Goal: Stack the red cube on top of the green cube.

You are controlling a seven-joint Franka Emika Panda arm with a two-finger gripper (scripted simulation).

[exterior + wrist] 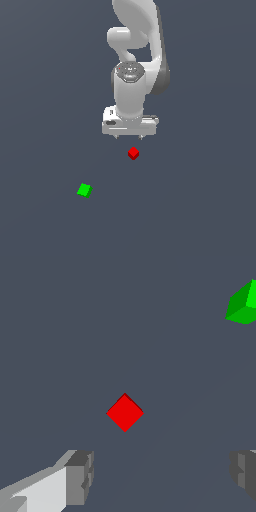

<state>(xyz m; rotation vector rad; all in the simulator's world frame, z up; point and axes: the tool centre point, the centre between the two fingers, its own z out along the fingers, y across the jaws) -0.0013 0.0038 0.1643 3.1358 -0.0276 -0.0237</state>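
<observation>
The red cube (133, 153) lies on the dark grey floor just below my white gripper (128, 136), which hangs above it with its short fingertips spread wide apart and nothing between them. In the wrist view the red cube (125, 412) rests on the floor, turned like a diamond, beyond the two grey fingertips (80, 477). The green cube (84, 190) sits apart, toward the exterior view's left and nearer the camera than the red one; in the wrist view the green cube (243, 304) is cut by the frame's edge.
The white arm (134, 60) rises behind the gripper. A plain dark grey floor (200, 200) surrounds both cubes.
</observation>
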